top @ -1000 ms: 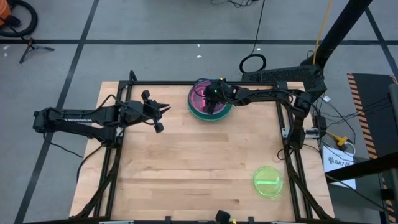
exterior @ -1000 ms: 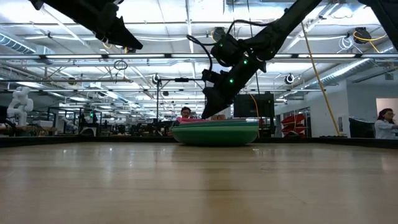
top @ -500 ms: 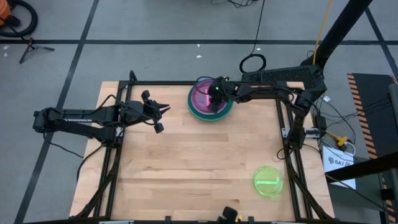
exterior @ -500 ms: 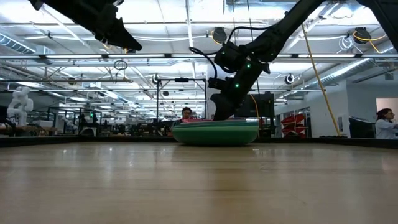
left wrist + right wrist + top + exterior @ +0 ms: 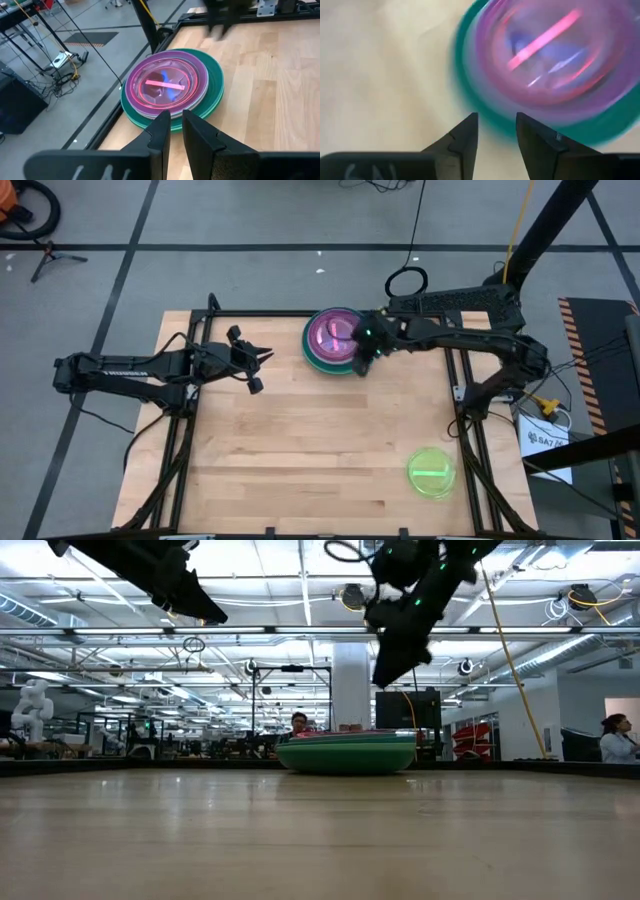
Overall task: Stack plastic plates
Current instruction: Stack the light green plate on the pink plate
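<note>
A stack of plastic plates (image 5: 330, 338) stands by the table's far edge: a dark green plate at the bottom, teal and purple above it, a pink one on top. The low view (image 5: 347, 752) shows the bottom plate resting flat on the wood. My right gripper (image 5: 360, 358) hovers open and empty above the stack's right rim, well clear of it in the low view (image 5: 385, 675). Its wrist view shows the stack (image 5: 545, 65) past its fingers (image 5: 496, 131). My left gripper (image 5: 258, 368) waits raised to the stack's left, fingers nearly together and empty (image 5: 175, 122). A translucent lime plate (image 5: 431, 471) lies alone near the right near corner.
A black frame (image 5: 460, 395) runs along the table's edges, and the stack sits close to its far rail. Bare wood lies between the stack and the lime plate. Beyond the table, the low view shows people (image 5: 298, 722) (image 5: 617, 737).
My right gripper has risen from the top of the stack and drawn back toward the table's right and near side, now clear above the rim. The pink plate it hovered over lies uncovered on top. The stack has stayed where it was.
</note>
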